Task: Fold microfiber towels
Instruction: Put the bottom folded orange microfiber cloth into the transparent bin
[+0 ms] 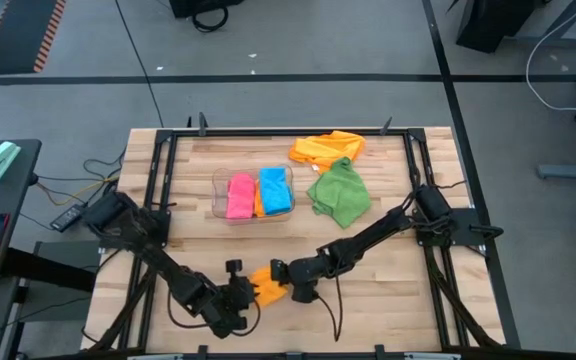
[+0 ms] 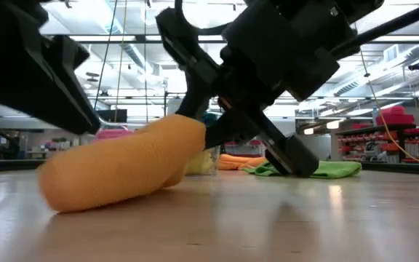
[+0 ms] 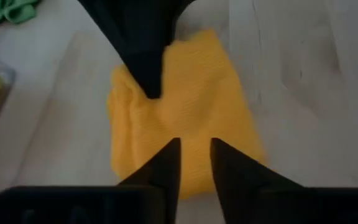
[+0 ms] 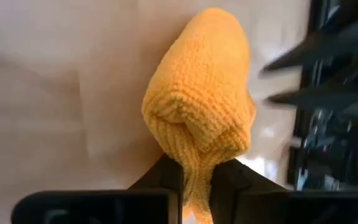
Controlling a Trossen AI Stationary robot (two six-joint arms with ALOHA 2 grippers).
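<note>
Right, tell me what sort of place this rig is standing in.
Probably an industrial lab or workshop: a wooden worktable on bare concrete floor, exposed ceiling ducts with strip lights, and red storage shelving behind.

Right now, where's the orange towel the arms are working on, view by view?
High: orange towel at front centre, between both grippers.
Low: big roll at left-centre.
Left wrist: centre, beyond the fingers.
Right wrist: centre, pinched by the right gripper.
Shared landmark: green towel.
</note>
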